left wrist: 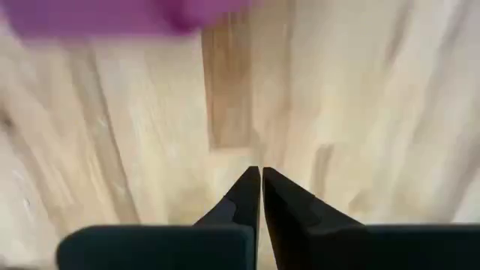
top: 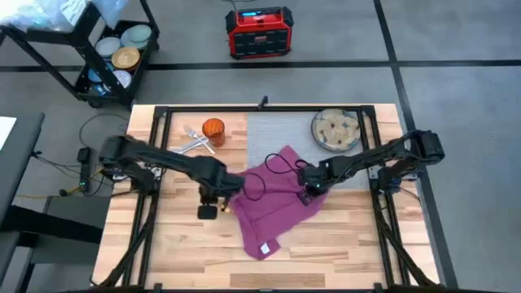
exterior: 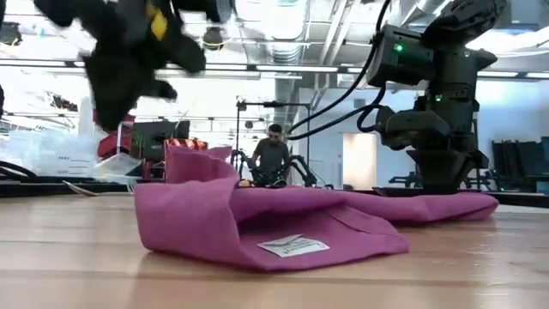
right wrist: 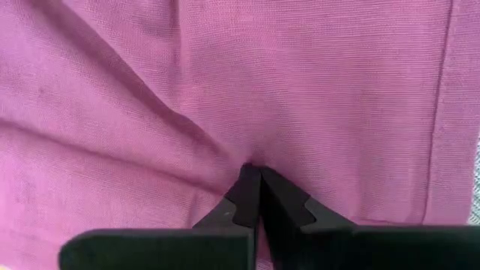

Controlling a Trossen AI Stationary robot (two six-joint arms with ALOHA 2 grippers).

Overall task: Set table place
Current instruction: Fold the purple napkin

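A magenta napkin [top: 273, 203] lies crumpled at the middle of the table [top: 350, 244], its far part on the grey mat [top: 277, 130]. My right gripper [right wrist: 259, 171] is down on the napkin's right part, shut on the cloth. My left gripper [left wrist: 260, 174] is shut and hangs over bare wood just off the napkin's left edge, raised clear of the table in the low view. A grey and beige plate [top: 336, 130] sits on the mat's far right corner. The orange cup [top: 213, 130] and the steel cutlery [top: 194, 142] stand left of the mat. My right gripper pinches a small gather of the napkin [right wrist: 247, 154] between its two fingertips, in the cloth's right part, away from its hems. The fingers come from above, pointing down. Creases run out from the tips; the napkin lies on the table and mat.
A white label [top: 264, 248] marks the napkin's near corner. Bare wood lies along the table's near edge. Off the table, a red box [top: 259, 32] stands on the floor beyond the far edge, a cart with dishes [top: 118, 57] at far left. A person [exterior: 273, 154] is behind.
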